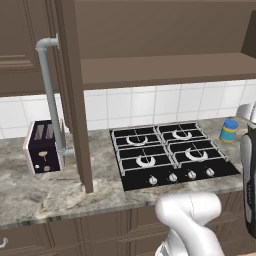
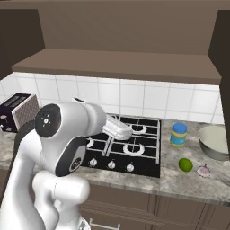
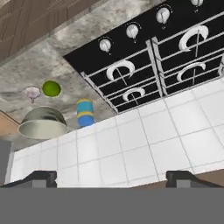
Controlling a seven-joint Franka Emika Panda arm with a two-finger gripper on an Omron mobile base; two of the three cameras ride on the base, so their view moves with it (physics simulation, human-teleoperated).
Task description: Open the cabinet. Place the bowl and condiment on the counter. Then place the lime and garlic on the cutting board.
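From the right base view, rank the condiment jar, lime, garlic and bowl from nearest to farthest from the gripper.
1. Condiment jar, just right of the stove.
2. Lime, toward the counter's front.
3. Garlic and bowl, far right: too close to call.

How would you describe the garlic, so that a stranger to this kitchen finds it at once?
Start at the black gas stove and move right along the counter, past the blue-lidded jar. Near the front edge, before the bowl, lies the garlic beside the lime. It is the pale pinkish-white bulb; the lime is bright green.
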